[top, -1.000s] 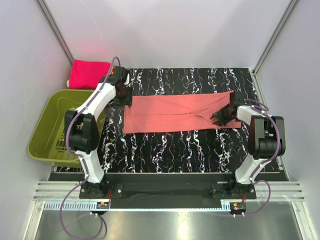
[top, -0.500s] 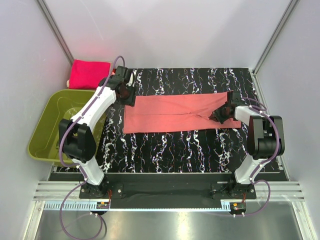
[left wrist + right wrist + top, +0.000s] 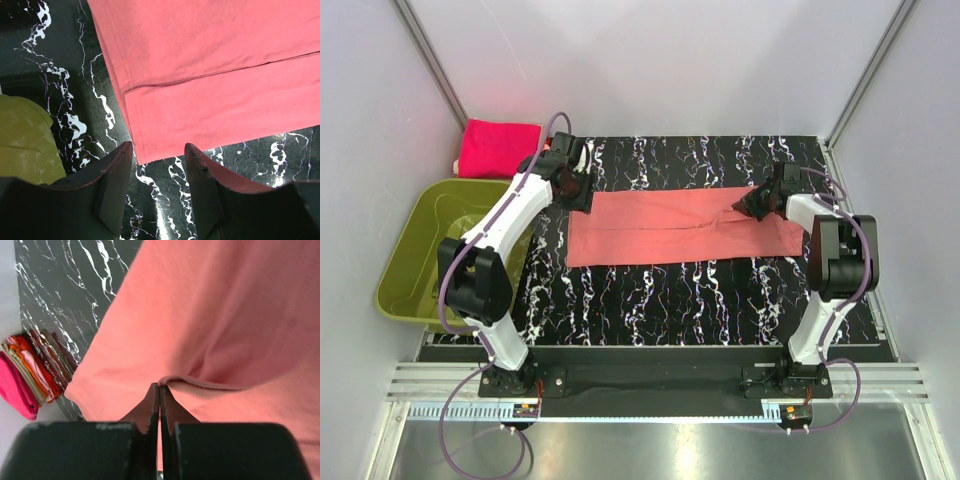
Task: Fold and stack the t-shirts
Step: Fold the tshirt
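A salmon-coral t-shirt point(image 3: 670, 227) lies folded into a long strip across the black marbled table point(image 3: 670, 300). My right gripper point(image 3: 748, 207) is at its right end, shut on a raised fold of the cloth point(image 3: 200, 382); the thin jaws meet at the fold point(image 3: 160, 386). At the strip's far left corner my left gripper point(image 3: 582, 190) hovers open. In the left wrist view the shirt's corner point(image 3: 150, 150) sits just ahead of the gap between the two fingers point(image 3: 159, 156), which hold nothing. Folded t-shirts point(image 3: 498, 147) of several colours are stacked at the far left, a magenta one on top, and the same stack point(image 3: 22, 377) appears in the right wrist view.
An olive-green basket point(image 3: 420, 250) stands left of the table, beside the left arm; its rim point(image 3: 25, 145) shows in the left wrist view. Grey walls close in the back and both sides. Both arm bases stand at the near edge.
My right gripper has closed on the shirt's right end and shifted up and away, raising a fold. The left gripper has moved slightly toward the far left corner and stayed open.
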`<state>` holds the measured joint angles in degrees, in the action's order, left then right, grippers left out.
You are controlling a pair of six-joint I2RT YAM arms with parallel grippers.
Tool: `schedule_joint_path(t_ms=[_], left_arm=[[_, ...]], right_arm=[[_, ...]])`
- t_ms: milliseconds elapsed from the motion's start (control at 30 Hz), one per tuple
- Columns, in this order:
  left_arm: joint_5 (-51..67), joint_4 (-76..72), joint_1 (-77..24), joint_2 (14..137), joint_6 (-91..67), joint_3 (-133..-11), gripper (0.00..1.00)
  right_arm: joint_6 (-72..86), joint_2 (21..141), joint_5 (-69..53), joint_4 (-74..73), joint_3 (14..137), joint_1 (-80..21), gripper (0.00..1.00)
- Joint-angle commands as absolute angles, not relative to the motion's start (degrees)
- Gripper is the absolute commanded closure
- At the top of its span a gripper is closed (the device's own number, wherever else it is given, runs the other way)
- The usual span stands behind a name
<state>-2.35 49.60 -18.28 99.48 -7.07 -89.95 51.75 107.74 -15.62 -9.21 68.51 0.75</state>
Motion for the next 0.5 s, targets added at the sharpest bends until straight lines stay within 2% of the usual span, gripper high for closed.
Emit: schedule_joint_path(t_ms=[0,333,433,467], left_arm=[[-1.1,47.5,-18.1,99.6,-6.2,-90.0,0.49],[-1.1,47.5,-18.0,100.7,-6.1,-90.2,0.48],[-1.0,47.5,-18.0,101.1,-6.0,-90.2,0.48],[-1.0,47.5,-18.0,101.1,-6.1,-90.1,0.48]], right_arm=[[50.7,110.3,-20.1,-4.5,72.8,-1.1,1.0],[48.4,116.2,-25.0,-1.3,78.1,-2.6,0.97],[48.3,117.5,-26.2,-1.4,78.7,-2.7,0.89],[48.2,117.7,-26.7,-1.3,79.1,-2.6,0.79]])
